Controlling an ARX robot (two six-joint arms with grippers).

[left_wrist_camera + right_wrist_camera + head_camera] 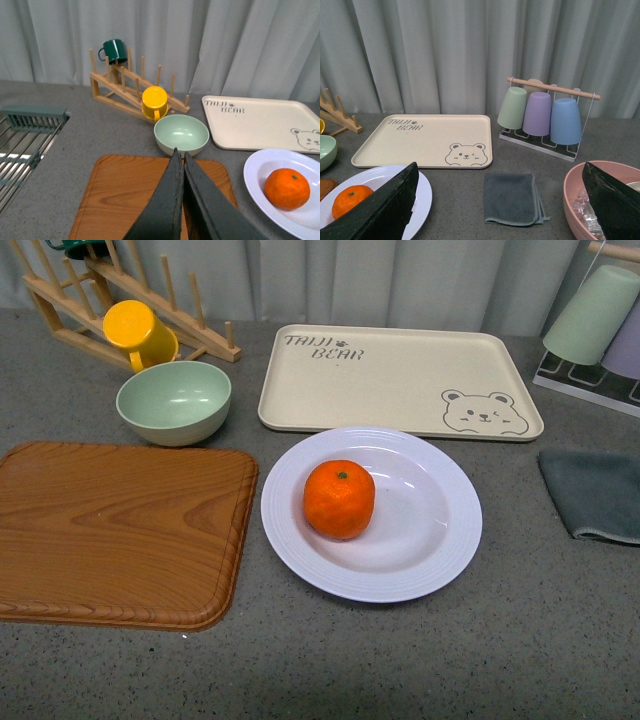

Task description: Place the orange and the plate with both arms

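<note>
Already the orange [339, 499] is seen resting in the well of the plate [440, 550], a little left of its centre, with the green stem spot turned upward. The plate is set flat on the bench [400, 670], just right of the wooden board [110, 530]. Its far rim is close against the near edge of the bear tray [390, 375]; whether the two touch cannot be told.

Neither arm is shown in the front view. In the left wrist view the left claw [180, 152] is seen pressed fully together with nothing between its fingers, held above the wooden board and pointed toward the mint bowl [181, 134]. In the right wrist view the right claw [499, 166] is spread wide and nothing is held; it is aimed over the right part of the bench, where a grey cloth [512, 197] is laid.

If the goal is taken to be the fruit set on the plate, that part is judged done, since both claws are clear of both things. If the pair is meant for the board or the tray, none of that is done yet, and a grasp on each would be left. Which of these applies cannot be settled.
</note>
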